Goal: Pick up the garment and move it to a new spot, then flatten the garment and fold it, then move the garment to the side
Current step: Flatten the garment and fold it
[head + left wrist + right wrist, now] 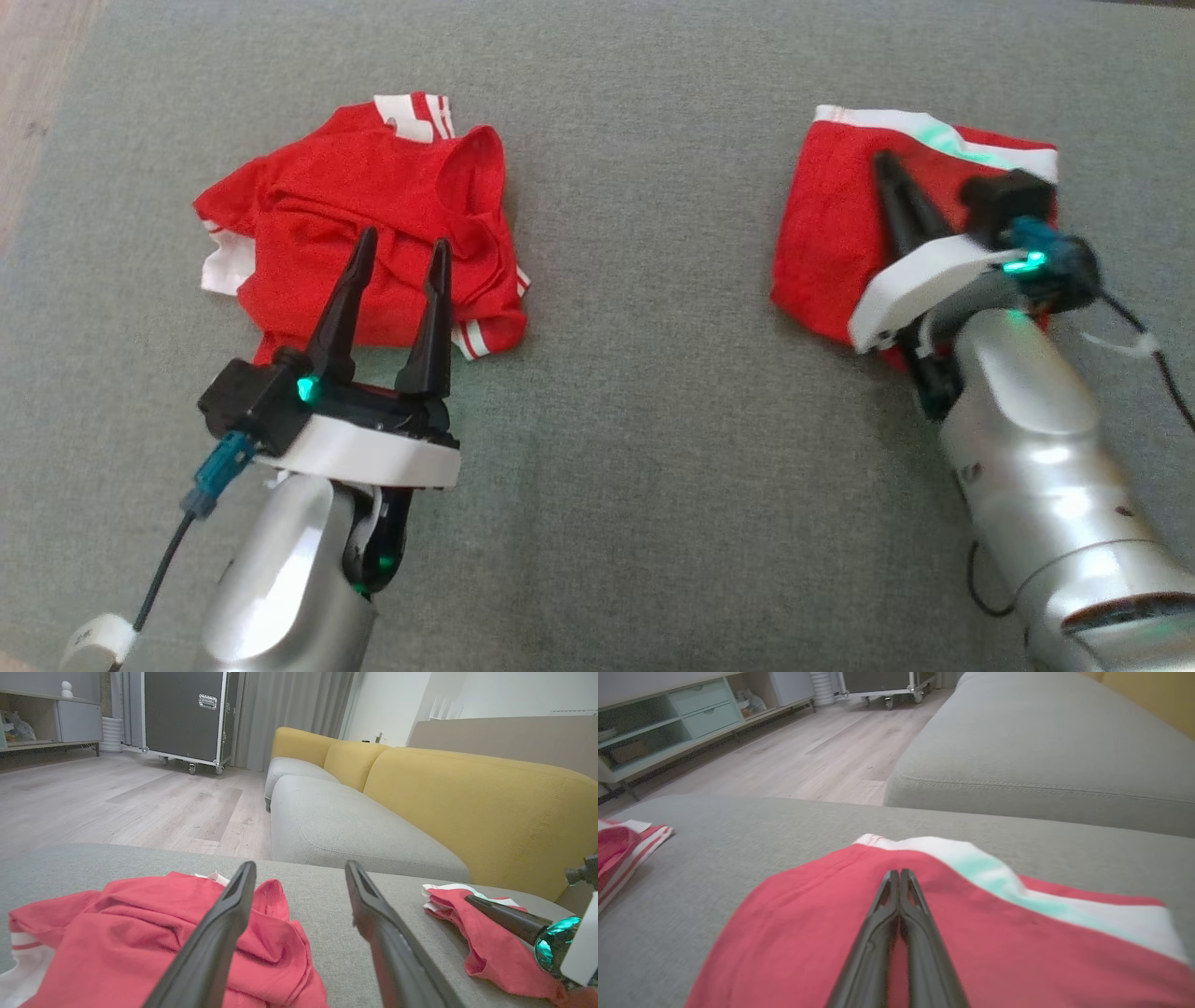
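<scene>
Left arm: the left tool is released, its two dark fingers spread wide with nothing between them. It is poised over the near edge of the crumpled red garment; in the left wrist view the left tool points past that garment's right-hand folds, and no contact with the cloth can be confirmed.

Right arm: the right tool is clenched, fingertips pressed together with no cloth seen between them. In the right wrist view the right tool lies along the top of the folded red garment, tips short of its white band, and appears to rest on the cloth.

Garments: both lie on the grey upholstered seat, well apart. The crumpled one, bunched, with white striped trim, is on the left. The folded one, a compact block with a white edge on its far side, is on the right.

Beyond: a yellow-backed sofa with grey cushions, then wooden floor, a black wheeled case and a shelf unit.
</scene>
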Motion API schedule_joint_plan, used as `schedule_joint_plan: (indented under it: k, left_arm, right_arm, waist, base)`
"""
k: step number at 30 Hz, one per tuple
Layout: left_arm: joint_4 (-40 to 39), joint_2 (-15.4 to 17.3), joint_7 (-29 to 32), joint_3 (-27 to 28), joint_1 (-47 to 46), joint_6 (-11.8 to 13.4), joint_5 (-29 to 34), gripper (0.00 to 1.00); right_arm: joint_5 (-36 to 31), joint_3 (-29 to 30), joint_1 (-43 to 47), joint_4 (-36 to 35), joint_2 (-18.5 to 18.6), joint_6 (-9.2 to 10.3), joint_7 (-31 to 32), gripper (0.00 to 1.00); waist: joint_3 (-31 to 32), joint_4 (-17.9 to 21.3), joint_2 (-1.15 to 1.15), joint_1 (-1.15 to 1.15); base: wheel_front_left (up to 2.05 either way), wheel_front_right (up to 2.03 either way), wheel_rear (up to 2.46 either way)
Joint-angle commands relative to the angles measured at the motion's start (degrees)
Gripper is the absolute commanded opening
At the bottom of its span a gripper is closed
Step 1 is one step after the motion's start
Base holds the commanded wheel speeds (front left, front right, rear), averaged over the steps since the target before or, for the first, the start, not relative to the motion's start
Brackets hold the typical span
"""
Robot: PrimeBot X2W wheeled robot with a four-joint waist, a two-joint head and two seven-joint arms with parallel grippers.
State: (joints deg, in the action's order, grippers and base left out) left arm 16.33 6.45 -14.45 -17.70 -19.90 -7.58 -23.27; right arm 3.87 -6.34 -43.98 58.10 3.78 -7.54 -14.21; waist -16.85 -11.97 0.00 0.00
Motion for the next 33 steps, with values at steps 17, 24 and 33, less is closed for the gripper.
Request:
schedule_joint_plan:
  k: [17,24,33]
  left_arm:
    - [-1.83,1.03,-0.55,5.14,2.89,0.09,0.87,1.0]
    - [-2.49,-0.09,-0.55,7.82,6.69,0.09,2.2,1.0]
    - [-2.83,-0.86,-0.55,9.5,9.22,0.09,3.14,1.0]
  right_arm:
    - [5.95,-7.76,1.41,-3.14,-0.91,0.05,-0.73,0.0]
    - [-0.34,5.06,10.67,-19.03,-0.3,0.05,-0.77,0.0]
    - [-2.27,11.02,22.96,-31.65,-0.8,0.05,-0.78,1.0]
  waist:
    - [7.53,6.79,0.0,0.0]
    - [11.98,11.75,0.0,0.0]
    - [13.67,14.52,0.0,0.0]
  base:
    - [0.0,0.0,0.0]
    - [0.0,0.0,0.0]
    - [0.0,0.0,0.0]
